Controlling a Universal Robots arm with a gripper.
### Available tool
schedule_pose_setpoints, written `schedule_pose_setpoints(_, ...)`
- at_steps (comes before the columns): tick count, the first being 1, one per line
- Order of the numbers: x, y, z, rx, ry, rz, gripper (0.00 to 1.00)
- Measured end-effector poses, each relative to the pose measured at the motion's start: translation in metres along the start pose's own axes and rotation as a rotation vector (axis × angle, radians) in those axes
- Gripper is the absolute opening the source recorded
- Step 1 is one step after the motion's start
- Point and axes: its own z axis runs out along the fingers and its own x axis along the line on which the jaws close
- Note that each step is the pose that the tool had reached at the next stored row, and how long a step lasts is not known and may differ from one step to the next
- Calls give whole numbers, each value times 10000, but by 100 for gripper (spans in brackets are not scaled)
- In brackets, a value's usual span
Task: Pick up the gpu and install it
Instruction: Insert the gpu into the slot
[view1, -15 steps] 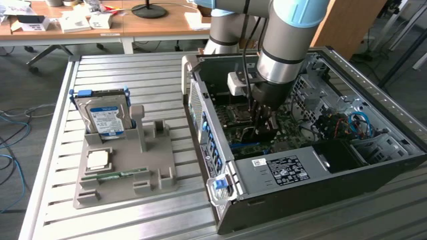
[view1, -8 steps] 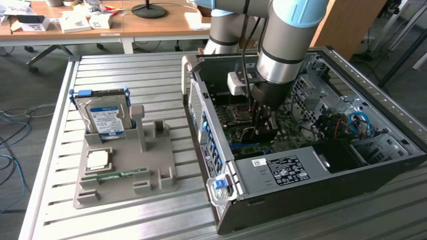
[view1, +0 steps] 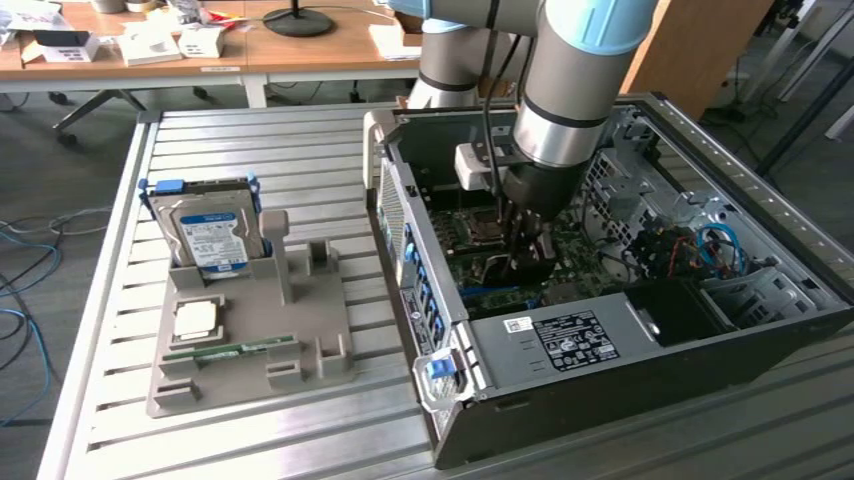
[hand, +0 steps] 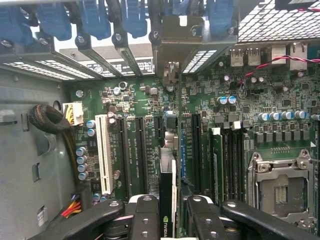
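Dark grey-black and thin, the gpu circuit card (hand: 166, 185) is sitting edge-on, clamped between the jaws of the black gripper (hand: 172, 202) over the green motherboard (hand: 140, 135). In the exterior view, the grey arm (view1: 574, 90) is reaching into the open black computer case (view1: 601, 340). At that view's left, a silver hard drive (view1: 207, 235) is standing in a grey holder (view1: 254, 350).

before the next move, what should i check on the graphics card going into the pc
1. Graphics card clamped between the fingers of the gripper: ok.
2. Card on edge, running parallel to the slots of the motherboard: ok.
3. Card pressed fully into a slot: cannot tell.
4. Wire bundle off to the side, apart from the card: ok.
5. Red wire away from the card: ok.
6. Hard drive in its holder outside the case, apart from the arm: ok.
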Motion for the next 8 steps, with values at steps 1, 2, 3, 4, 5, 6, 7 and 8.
schedule_pose_setpoints(1, 0, -2, 0, 1, 11, 5, 26)
schedule_pose_setpoints(2, 0, -3, 0, 1, 23, 17, 26)
schedule_pose_setpoints(3, 0, -4, 0, 2, 32, 35, 26)
schedule_pose_setpoints(4, 0, -6, 1, 3, 43, 46, 26)
schedule_pose_setpoints(5, -1, -9, 1, 5, 57, 48, 26)
schedule_pose_setpoints(6, -1, -9, 1, 5, 72, 48, 26)
schedule_pose_setpoints(7, 0, -10, 0, 6, 83, 46, 26)
schedule_pose_setpoints(8, 0, -10, 0, 6, 85, 44, 26)
